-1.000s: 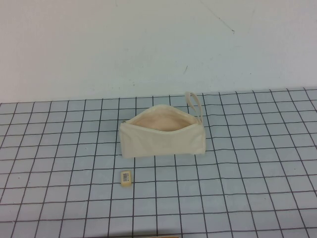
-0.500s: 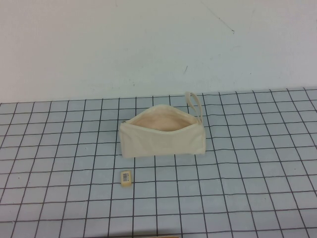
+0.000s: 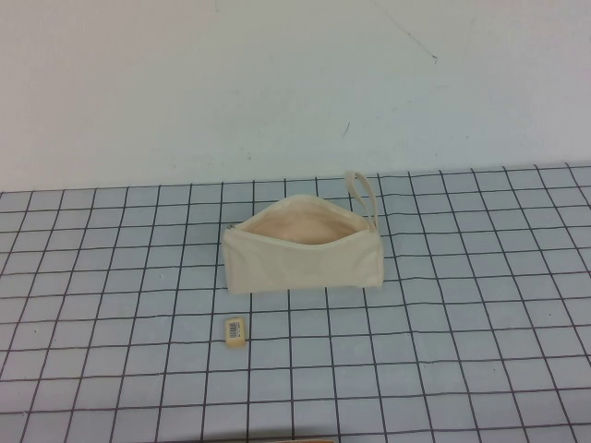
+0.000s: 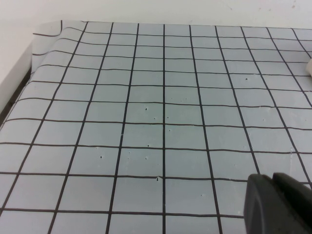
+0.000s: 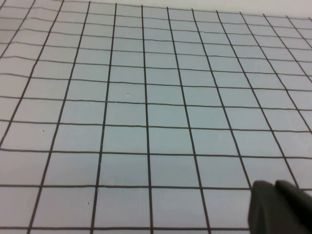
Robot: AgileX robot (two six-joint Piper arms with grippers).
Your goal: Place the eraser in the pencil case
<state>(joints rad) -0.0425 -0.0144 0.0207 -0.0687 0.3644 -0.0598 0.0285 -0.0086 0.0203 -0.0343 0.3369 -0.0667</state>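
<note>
The cream-white pencil case (image 3: 305,254) stands on the grid mat at mid table, its mouth open upward and showing the peach lining. Its loop strap (image 3: 362,192) is at the far right end. The eraser (image 3: 235,329), cream-yellow with a barcode label, lies on the mat in front of the case's left end, about one grid square away. Neither arm shows in the high view. My left gripper (image 4: 272,181) hangs shut and empty over bare mat. My right gripper (image 5: 274,187) is also shut and empty over bare mat.
The grid mat (image 3: 462,305) covers the table up to a white wall (image 3: 277,83) behind. In the left wrist view the mat's curled edge (image 4: 36,46) meets a white surface, and a cream scrap (image 4: 309,67) shows at the frame border.
</note>
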